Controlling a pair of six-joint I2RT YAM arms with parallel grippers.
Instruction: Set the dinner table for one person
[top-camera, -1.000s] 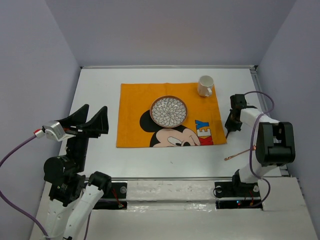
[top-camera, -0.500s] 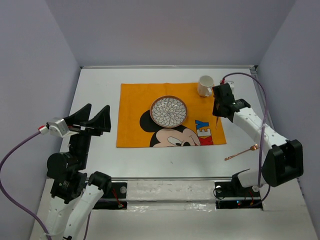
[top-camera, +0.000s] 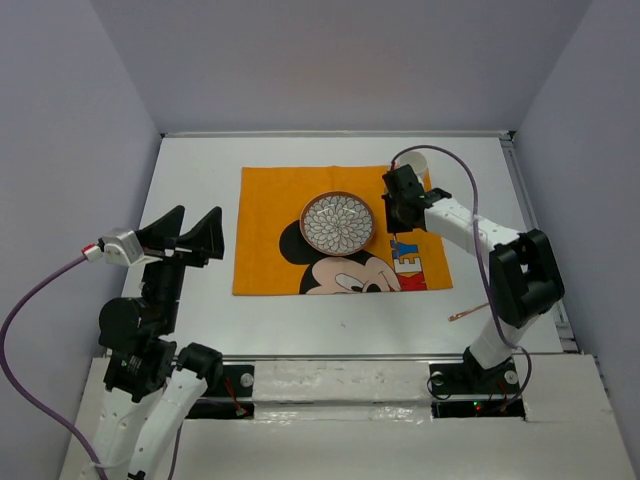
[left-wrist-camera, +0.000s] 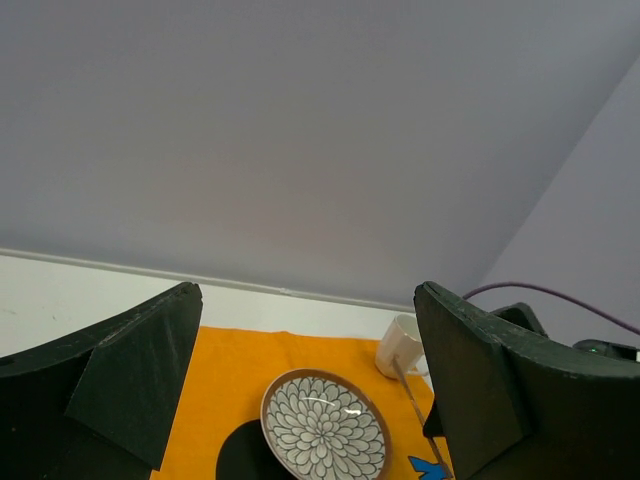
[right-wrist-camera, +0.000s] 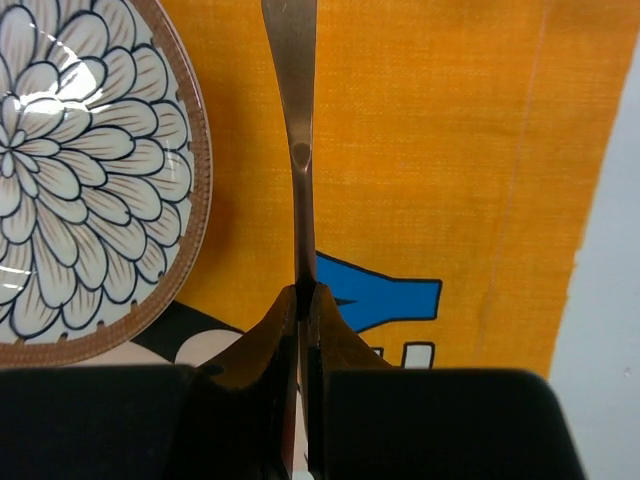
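Placing cutlery beside the plate (top-camera: 338, 222) looks like the step in hand. Right gripper (right-wrist-camera: 303, 295) pinches a thin metal utensil (right-wrist-camera: 297, 120) by its handle; its working end is not visible, so type unknown. It hangs over the orange placemat (top-camera: 268, 235), just right of the plate, mid-mat on the dinner table (top-camera: 190, 170). Left gripper (top-camera: 195, 225) is spread wide, off the mat's left side.

Advice: lower with the handle parallel to the mat's side, clear of the rim, and release only at cloth contact. Copper spoon (top-camera: 470, 312) lies on bare tabletop, near right.

The utensil (right-wrist-camera: 297, 120) runs off the top edge.
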